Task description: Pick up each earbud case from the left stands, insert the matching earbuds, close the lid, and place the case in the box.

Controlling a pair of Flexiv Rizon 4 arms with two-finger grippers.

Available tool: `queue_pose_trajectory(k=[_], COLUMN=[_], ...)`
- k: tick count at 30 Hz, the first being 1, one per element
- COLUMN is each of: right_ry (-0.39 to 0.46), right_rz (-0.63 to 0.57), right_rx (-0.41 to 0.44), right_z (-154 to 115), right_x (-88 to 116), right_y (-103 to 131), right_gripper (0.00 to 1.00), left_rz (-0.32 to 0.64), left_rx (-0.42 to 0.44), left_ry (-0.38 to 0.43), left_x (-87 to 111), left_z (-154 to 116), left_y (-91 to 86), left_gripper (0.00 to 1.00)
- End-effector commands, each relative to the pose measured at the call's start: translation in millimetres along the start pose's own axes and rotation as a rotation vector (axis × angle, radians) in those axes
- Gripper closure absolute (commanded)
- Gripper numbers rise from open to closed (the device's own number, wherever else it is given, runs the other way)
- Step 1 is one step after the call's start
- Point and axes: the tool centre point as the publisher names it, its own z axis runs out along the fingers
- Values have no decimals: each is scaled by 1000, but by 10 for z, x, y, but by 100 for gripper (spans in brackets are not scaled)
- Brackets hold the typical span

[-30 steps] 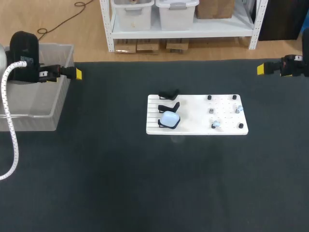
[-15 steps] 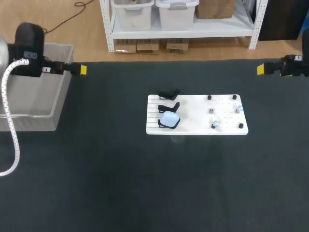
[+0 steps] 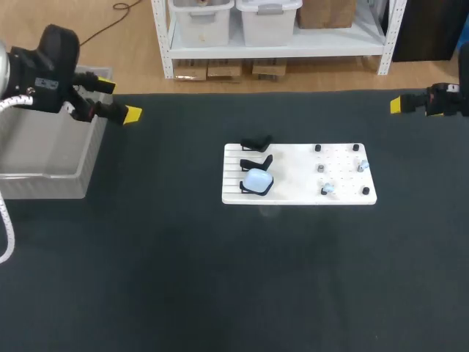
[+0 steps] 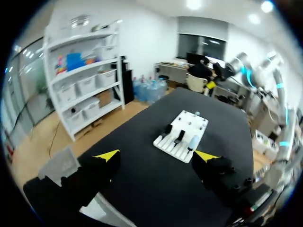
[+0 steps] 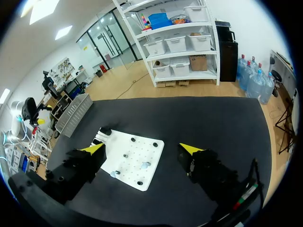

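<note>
One pale blue earbud case (image 3: 257,180) sits on a stand at the white board's (image 3: 293,196) front left corner. The other two stands (image 3: 256,141) are bare, so probably one case remains. Earbuds (image 3: 327,188) lie near the board's right edge. The contents of the box (image 3: 44,187) at the table's left edge are unseen. Left gripper (image 4: 156,155) and right gripper (image 5: 142,148) are wide open and empty. No writing is legible.

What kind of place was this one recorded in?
Probably a robotics test bench: a left arm and right arm flank a black table holding a white board with an earbud case, plus a clear box.
</note>
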Motion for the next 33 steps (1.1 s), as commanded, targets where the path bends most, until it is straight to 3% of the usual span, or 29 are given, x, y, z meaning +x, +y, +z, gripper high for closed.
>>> queue_pose_trajectory(k=[1,6,12,21,33], right_ry=[0,0,0,0,0], right_rz=[0,0,0,0,0], right_rx=[0,0,0,0,0], right_z=[0,0,0,0,0], right_x=[0,0,0,0,0], right_y=[0,0,0,0,0], right_gripper=[0,0,0,0,0], left_rz=[222,318,411,413,431], left_rx=[174,260,300,368,430], left_ry=[-10,10,12,12,-4], left_x=[-7,5,73,177,353], left_z=[58,185,374,674,853], left_y=[-49,-192,-324,-359,-566], left_gripper=[0,0,0,0,0])
